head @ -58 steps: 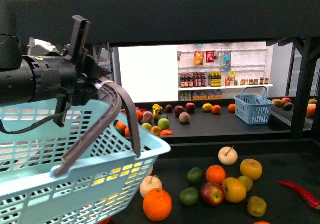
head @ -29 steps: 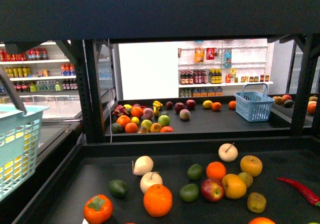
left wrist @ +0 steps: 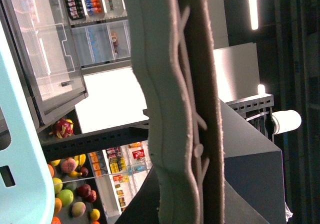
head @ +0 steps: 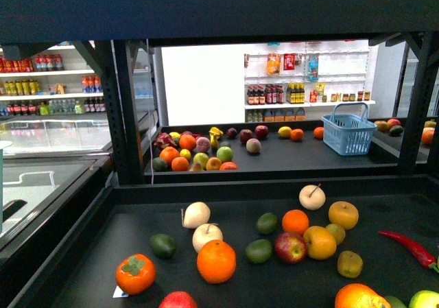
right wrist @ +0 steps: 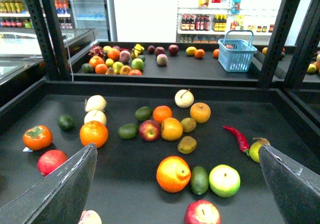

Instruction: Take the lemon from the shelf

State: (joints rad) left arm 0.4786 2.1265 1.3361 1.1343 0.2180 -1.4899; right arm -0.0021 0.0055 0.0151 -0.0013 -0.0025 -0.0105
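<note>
Right tool (right wrist: 182, 184) open, empty, above shelf (right wrist: 125, 184). Left tool state: cannot tell. Risk: lemon (right wrist: 256, 150), at 3 o'clock beside chili (right wrist: 235, 137), confused with yellow neighbours.

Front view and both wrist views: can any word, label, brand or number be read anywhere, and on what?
None can be read.
Bottle labels on the white wall shelves: too small and blurred.
Hanging packets above them: blurred.
White tag under the persimmon: no legible print.

Right gripper (right wrist: 177, 184): you see its two dark fingers (right wrist: 60, 189) spread wide, nothing between them. Left gripper: its state cannot be judged; neither arm appears in your front view.
</note>
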